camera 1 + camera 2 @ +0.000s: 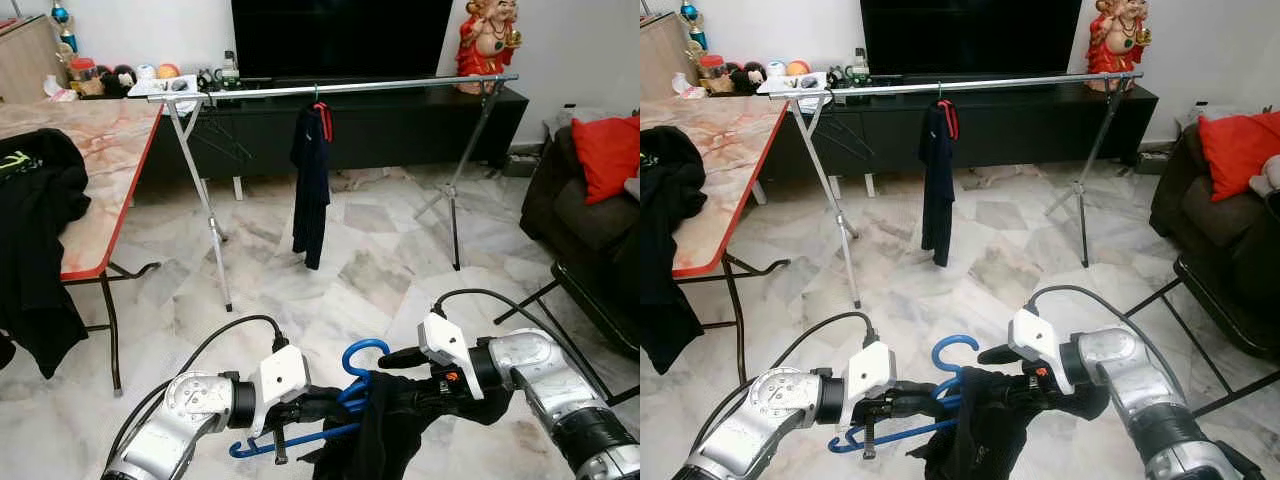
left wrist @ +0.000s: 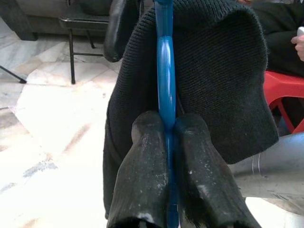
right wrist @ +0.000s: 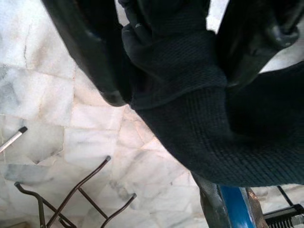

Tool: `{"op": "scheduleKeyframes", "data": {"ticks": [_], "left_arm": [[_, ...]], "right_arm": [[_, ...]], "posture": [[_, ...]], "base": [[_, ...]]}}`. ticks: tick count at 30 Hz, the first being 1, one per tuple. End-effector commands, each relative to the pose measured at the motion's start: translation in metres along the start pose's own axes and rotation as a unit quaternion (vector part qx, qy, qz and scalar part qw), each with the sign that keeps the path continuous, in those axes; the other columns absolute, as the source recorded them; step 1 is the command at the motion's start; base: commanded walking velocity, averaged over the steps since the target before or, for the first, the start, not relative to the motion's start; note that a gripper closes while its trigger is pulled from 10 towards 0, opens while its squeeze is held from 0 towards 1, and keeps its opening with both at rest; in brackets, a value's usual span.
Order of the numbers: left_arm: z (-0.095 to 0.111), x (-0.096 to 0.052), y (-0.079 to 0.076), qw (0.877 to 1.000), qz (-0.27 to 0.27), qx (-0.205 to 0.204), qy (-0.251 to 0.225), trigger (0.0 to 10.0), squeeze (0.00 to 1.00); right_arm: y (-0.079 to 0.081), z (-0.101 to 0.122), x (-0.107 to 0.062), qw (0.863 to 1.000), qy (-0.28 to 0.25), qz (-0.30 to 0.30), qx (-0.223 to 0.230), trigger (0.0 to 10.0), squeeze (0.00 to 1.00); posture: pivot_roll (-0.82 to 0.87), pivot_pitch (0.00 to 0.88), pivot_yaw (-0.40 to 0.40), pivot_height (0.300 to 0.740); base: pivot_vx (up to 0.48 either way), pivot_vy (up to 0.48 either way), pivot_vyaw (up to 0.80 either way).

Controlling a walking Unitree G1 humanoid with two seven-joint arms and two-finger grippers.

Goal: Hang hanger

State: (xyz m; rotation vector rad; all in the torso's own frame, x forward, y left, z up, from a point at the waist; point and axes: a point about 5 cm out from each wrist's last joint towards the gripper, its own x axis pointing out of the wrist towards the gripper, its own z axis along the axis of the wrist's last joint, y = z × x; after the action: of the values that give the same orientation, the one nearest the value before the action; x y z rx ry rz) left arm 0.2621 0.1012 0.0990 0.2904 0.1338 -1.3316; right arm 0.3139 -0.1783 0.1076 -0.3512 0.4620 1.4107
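Rail [image 1: 400,84] straight ahead and above, well apart from both grippers, long axis crosswise, dark shirt [image 1: 311,180] already hung near its middle. Left gripper [image 1: 318,404] pinched tight on blue hanger [image 1: 352,385], hook up. Right gripper [image 1: 400,392] spread around black garment [image 1: 385,435] draped on hanger, neither arm clearly nearer the rail. Judged: walk forward, lift, hook.

Both silver arms reach inward low before the robot, the left gripper [image 2: 166,128] clamped tight, the right gripper [image 3: 166,61] spread.
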Motion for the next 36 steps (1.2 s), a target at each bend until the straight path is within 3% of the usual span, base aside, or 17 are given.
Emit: {"op": "scheduleKeyframes", "data": {"ticks": [1, 36], "left_arm": [[0.012, 0.004, 0.002, 1.0, -0.011, 0.02, -0.019, 10.0, 0.0], [0.019, 0.009, 0.003, 0.997, -0.05, 0.056, -0.006, 10.0, 0.0]], "right_arm": [[-0.005, 0.008, -0.002, 1.0, -0.012, -0.012, -0.006, 0.0, 0.0], [0.008, 0.001, 0.007, 0.999, -0.023, 0.039, 0.022, 0.0, 0.0]], "posture": [[0.04, 0.059, 0.01, 0.74], [0.05, 0.064, 0.007, 0.74]], "base": [[0.0, 0.0, 0.0], [0.0, 0.0, 0.0]]}}
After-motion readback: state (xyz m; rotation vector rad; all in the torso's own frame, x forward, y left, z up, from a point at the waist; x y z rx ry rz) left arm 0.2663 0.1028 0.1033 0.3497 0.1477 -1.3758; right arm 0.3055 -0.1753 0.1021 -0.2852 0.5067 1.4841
